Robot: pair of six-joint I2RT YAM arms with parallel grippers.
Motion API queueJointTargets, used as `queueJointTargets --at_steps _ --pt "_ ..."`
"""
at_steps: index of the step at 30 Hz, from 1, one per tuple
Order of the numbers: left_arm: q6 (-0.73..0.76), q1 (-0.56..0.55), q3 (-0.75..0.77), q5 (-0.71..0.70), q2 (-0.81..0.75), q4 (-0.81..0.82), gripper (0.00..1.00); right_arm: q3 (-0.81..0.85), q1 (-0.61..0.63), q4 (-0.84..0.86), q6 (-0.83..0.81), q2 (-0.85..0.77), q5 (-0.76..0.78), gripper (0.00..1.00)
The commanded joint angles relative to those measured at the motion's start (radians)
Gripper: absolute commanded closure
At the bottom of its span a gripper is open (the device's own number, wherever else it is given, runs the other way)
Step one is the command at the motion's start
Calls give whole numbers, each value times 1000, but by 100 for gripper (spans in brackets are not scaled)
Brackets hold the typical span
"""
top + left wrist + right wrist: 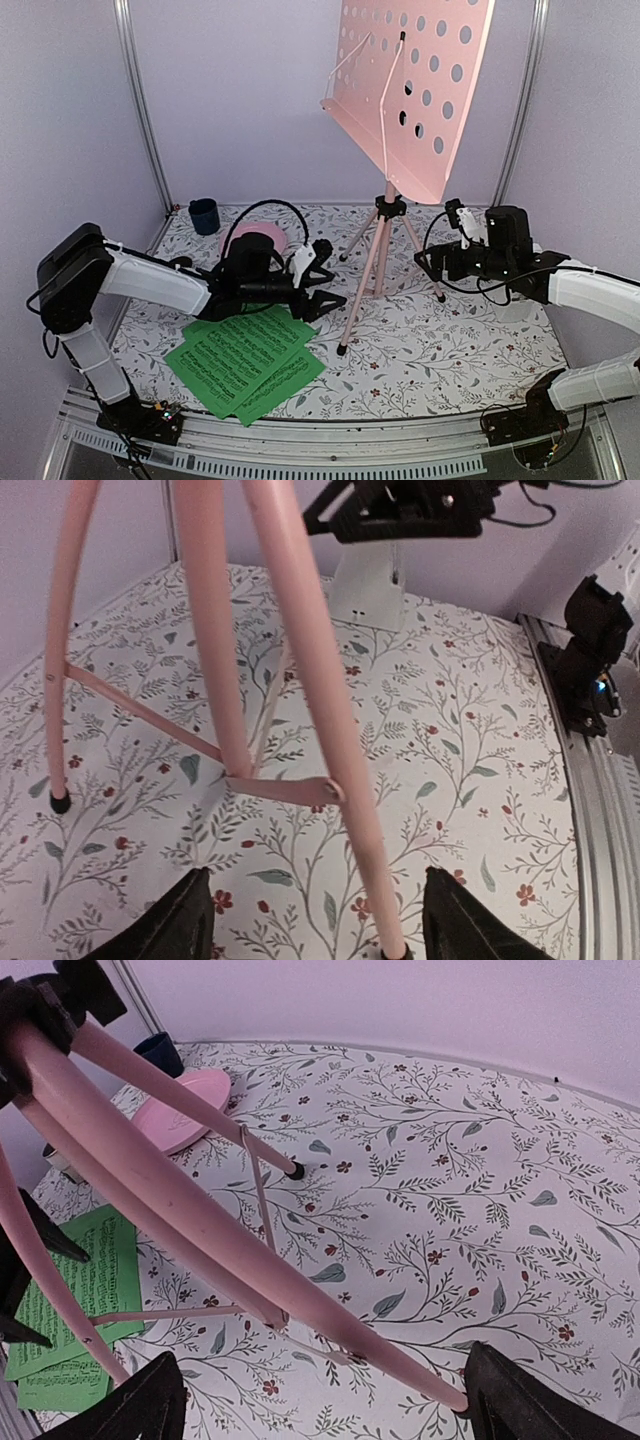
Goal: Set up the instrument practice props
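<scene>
The pink tripod music stand (385,225) stands mid-table, its perforated desk (430,80) high at the back. Green sheet-music pages (245,362) lie flat at the front left and also show in the right wrist view (85,1290). My left gripper (325,280) is open just left of the tripod. In the left wrist view (315,925) the front leg (330,740) runs between the jaws without being gripped. My right gripper (427,265) is open by the right leg. In its wrist view (330,1410) that leg (250,1260) crosses above the jaws. A white metronome (365,585) stands behind the right gripper.
A pink plate (255,238) and a dark blue cup (204,215) sit at the back left. They also show in the right wrist view, the plate (185,1105) and the cup (160,1052). Walls close in the floral table (450,350). A metal rail (330,440) runs along the front edge.
</scene>
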Motion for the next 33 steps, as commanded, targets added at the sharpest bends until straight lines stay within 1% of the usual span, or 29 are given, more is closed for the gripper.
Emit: queueJointTargets --at_steps 1,4,5,9,11,13,16,20,26,30,33 --pt "94 81 -10 30 -62 12 28 -23 -9 -5 18 -26 2 1" --pt "158 124 56 -9 -40 -44 28 -29 -14 -5 28 -26 -13 1" --pt "185 141 90 15 -21 -58 28 -30 -15 -5 31 -25 -17 1" --pt "316 181 254 91 83 -206 30 -36 -19 -3 42 -24 -35 1" --pt "375 184 344 82 145 -265 31 -41 -20 -4 51 -28 -43 1" --pt "422 185 416 60 197 -291 32 -47 -22 -4 62 -36 -49 1" --pt "467 187 490 19 304 -284 32 -56 -24 -8 74 -53 -56 2" --pt "511 192 561 -4 376 -242 33 -68 -28 -13 80 -68 -61 1" --pt "552 200 676 -65 488 -226 35 -83 -30 -22 87 -74 -69 2" --pt "557 208 705 -96 526 -189 36 -93 -29 -28 94 -91 -66 2" --pt "552 213 733 -94 551 -162 41 -99 -30 -27 96 -87 -64 2"
